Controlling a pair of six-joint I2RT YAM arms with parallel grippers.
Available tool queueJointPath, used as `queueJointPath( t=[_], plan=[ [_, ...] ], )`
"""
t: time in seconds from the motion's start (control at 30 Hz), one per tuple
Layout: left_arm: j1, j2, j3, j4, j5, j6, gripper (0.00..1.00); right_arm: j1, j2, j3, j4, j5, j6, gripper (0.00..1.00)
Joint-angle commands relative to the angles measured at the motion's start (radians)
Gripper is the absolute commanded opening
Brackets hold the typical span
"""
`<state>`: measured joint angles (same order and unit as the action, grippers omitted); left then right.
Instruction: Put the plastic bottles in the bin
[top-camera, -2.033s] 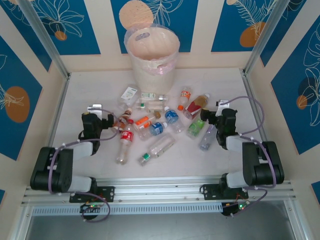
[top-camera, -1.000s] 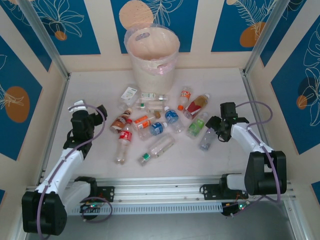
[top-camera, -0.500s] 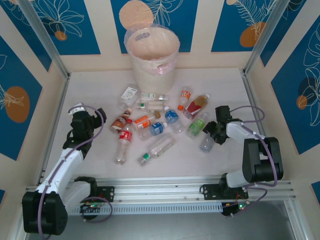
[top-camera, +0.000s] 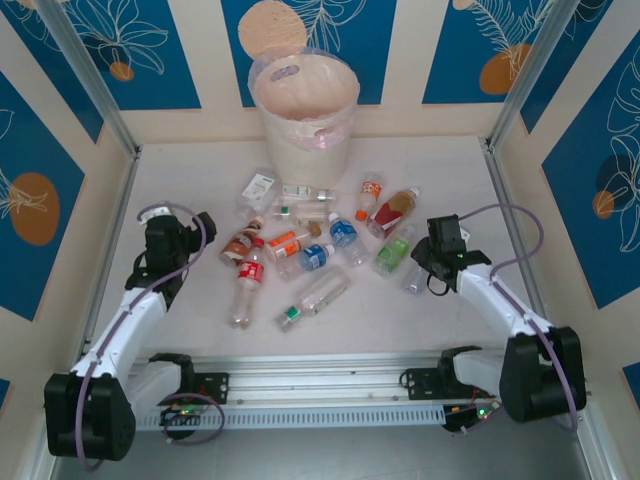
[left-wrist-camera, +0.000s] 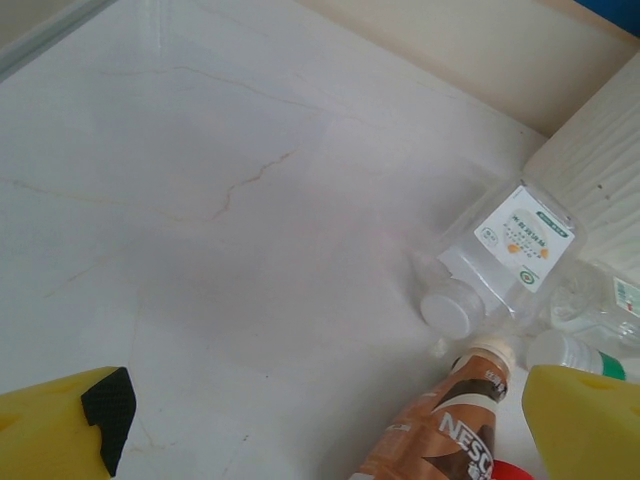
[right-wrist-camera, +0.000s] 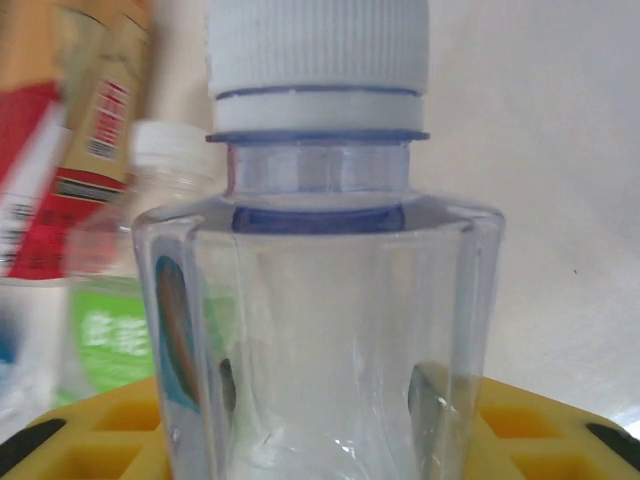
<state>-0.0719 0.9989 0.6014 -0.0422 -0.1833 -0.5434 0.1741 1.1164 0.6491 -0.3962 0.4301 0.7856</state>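
Clear, white-capped bottle (right-wrist-camera: 320, 330) is shown close at the right wrist (a speck from above), clasped by the right gripper (top-camera: 432, 262); left gripper (left-wrist-camera: 320, 430) is held wide.

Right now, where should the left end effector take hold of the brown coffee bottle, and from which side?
Grip the brown coffee bottle across its labelled body, coming down from above with the open left end effector straddling it. It lies flat on its side, so the round body gives two opposed faces; the tapered neck would likely slip.
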Motion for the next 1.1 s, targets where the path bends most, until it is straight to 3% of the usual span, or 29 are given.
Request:
queueJointPath(
  t=[0.0,0.2,0.3,0.4,0.57,0.77,1.07],
  plan=[
    [0.011,0.021,0.034,-0.012,0.082,-0.064,1.0,0.031,-0.091,0.051,0.009,0.049,0.022,0.44],
    [0.008,0.143,0.09,-0.021,0.314,-0.167,1.0,0.059,-0.112,0.187,0.159,-0.111,-0.001,0.44],
    [-0.019,0.195,0.148,-0.087,0.365,-0.17,1.0,0.067,-0.071,0.249,0.262,-0.218,-0.011,0.44],
    [-0.079,0.22,0.207,-0.18,0.386,-0.15,1.0,0.081,-0.015,0.321,0.342,-0.307,-0.014,0.43],
    [-0.155,0.181,0.209,-0.271,0.33,-0.13,1.0,0.113,0.11,0.483,0.443,-0.42,-0.054,0.43],
    [-0.156,0.151,0.194,-0.328,0.267,-0.09,1.0,0.137,0.376,0.825,0.51,-0.482,-0.085,0.43],
    [-0.153,0.134,0.184,-0.356,0.321,-0.026,1.0,0.159,0.939,1.55,0.47,-0.518,-0.089,0.43]
  ],
)
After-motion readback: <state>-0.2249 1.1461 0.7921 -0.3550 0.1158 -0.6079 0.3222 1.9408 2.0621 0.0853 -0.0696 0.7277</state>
